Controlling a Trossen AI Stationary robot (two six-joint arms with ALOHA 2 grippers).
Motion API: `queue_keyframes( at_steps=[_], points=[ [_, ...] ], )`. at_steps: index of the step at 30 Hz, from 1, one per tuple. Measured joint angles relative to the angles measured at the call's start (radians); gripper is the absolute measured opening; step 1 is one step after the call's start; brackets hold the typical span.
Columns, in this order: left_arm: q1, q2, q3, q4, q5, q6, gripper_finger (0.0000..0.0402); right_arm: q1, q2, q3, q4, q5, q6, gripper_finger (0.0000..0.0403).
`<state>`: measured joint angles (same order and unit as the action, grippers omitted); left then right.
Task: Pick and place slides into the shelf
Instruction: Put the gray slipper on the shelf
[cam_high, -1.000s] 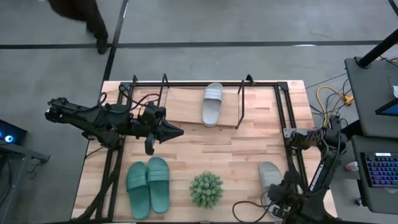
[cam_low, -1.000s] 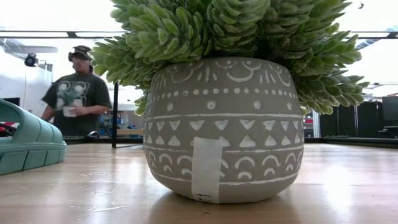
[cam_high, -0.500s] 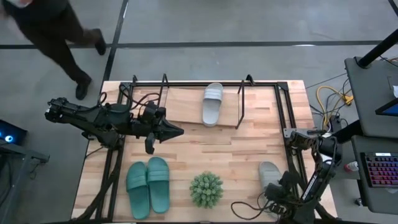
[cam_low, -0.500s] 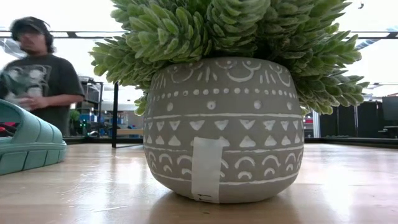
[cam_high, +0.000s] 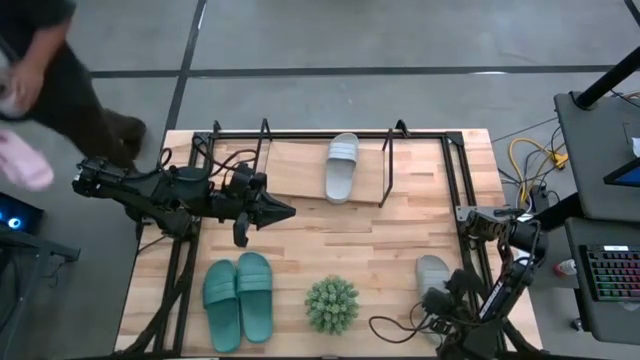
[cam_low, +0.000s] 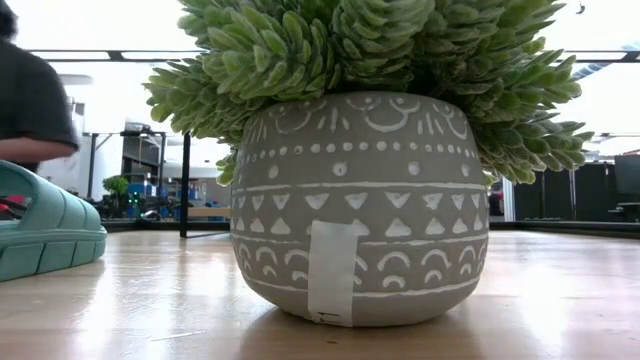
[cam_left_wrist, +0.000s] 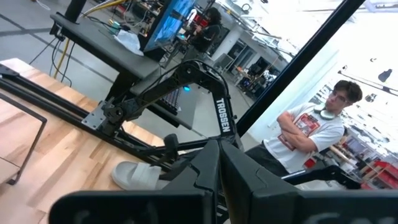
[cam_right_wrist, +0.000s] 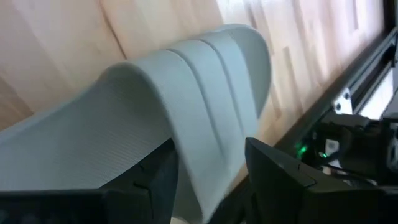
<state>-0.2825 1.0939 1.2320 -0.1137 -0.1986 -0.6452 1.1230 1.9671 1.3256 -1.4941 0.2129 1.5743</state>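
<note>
Right claw (cam_right_wrist: 208, 174) straddles a pale grey slide's (cam_right_wrist: 186, 124) ribbed strap, fingers apart.

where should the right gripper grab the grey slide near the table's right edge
By the wide strap of the grey slide, coming from the open end so one finger slips under the arch and one stays above. The right gripper already sits open there, fingers astride the strap's edge. The strap stands up off the sole; the sole lies flat on the table.
</note>
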Motion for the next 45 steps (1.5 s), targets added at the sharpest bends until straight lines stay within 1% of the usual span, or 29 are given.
queue_keyframes(
  at_steps=[6, 10, 13, 17, 19, 25, 29, 33, 40, 45],
  points=[
    [0.0, 0.0, 0.0, 0.0, 0.0, -0.003, 0.0, -0.032, 0.0, -0.037, 0.043, 0.001, -0.037, 0.0169],
    [0.001, 0.0, 0.0, 0.0, 0.0, -0.003, 0.0, -0.045, 0.0, -0.046, 0.043, 0.01, -0.037, 0.0146],
    [0.001, 0.0, 0.0, 0.0, 0.0, -0.003, 0.0, -0.046, -0.001, -0.047, 0.043, 0.016, -0.047, 0.0109],
    [0.002, 0.0, 0.0, 0.0, 0.0, -0.003, 0.0, -0.048, -0.001, -0.047, 0.041, 0.018, -0.069, 0.0031],
    [0.002, 0.0, 0.0, 0.0, 0.0, -0.003, 0.0, -0.051, -0.001, -0.047, 0.04, 0.018, -0.084, 0.0017],
    [0.009, 0.0, 0.0, 0.0, 0.0, -0.002, 0.0, -0.072, -0.006, -0.045, -0.018, 0.03, -0.098, 0.0011],
    [0.015, 0.0, 0.0, 0.0, -0.001, 0.005, 0.0, -0.091, -0.043, -0.05, -0.043, 0.077, -0.06, 0.001],
    [0.017, 0.0, 0.0, 0.0, -0.001, 0.015, 0.0, -0.119, -0.089, -0.06, -0.075, 0.121, -0.056, 0.001],
    [0.026, 0.0, 0.0, 0.0, -0.001, 0.024, 0.0, -0.19, -0.174, -0.116, -0.075, 0.176, -0.133, 0.0009],
    [0.026, 0.0, 0.0, 0.0, -0.001, 0.024, 0.0, -0.258, -0.244, -0.156, -0.077, 0.235, -0.193, 0.0009]
  ],
)
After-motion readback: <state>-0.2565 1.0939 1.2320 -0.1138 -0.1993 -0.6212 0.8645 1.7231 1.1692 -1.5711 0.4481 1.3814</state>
